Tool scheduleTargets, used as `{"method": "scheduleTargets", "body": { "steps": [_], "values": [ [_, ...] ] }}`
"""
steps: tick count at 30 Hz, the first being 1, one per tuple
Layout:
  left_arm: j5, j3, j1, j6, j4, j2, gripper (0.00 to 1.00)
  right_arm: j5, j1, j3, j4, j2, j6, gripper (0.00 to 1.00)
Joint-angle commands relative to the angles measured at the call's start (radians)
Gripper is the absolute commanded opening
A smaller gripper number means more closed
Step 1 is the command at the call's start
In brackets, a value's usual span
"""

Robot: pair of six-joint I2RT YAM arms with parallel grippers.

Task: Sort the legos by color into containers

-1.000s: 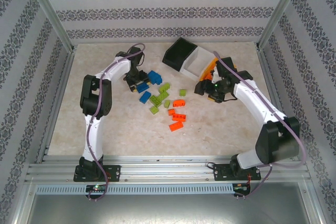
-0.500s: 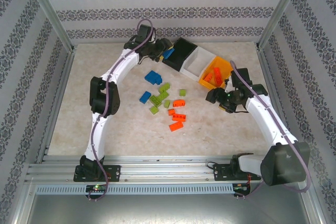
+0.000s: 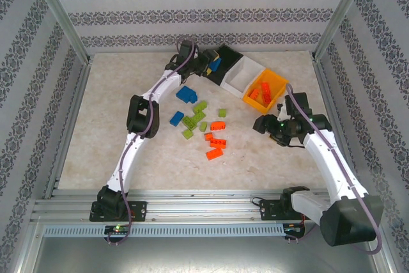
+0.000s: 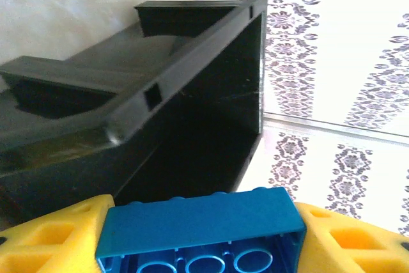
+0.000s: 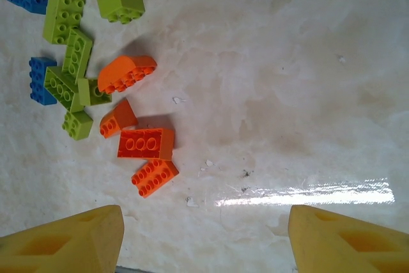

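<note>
Left gripper (image 3: 209,65) clenched on a blue brick (image 4: 201,225) at the black bin's (image 4: 211,139) mouth; right gripper (image 5: 203,238) spread wide, empty, over the table (image 5: 287,94) near loose bricks (image 5: 146,143)

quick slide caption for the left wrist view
Left gripper holds a blue lego close to the open black bin.
</note>
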Motion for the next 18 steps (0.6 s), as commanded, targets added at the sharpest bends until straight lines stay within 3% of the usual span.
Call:
{"method": "scheduleTargets", "body": {
  "steps": [1,4,8,18],
  "values": [
    [0.007,0.040,-0.004,-0.044,0.055,0.020,0.61,0.015,-0.006,-0.022,-0.032,-0.028,0.025,0.70],
    [0.008,0.040,-0.008,-0.049,0.055,0.026,0.62,0.020,-0.006,-0.031,-0.033,-0.036,0.028,0.70],
    [0.003,0.039,-0.013,-0.045,0.033,0.025,0.81,0.016,-0.006,-0.038,-0.026,-0.034,0.033,0.70],
    [0.009,0.040,-0.014,-0.037,0.012,0.025,1.00,0.015,-0.007,-0.041,-0.022,-0.032,0.031,0.70]
  ]
}}
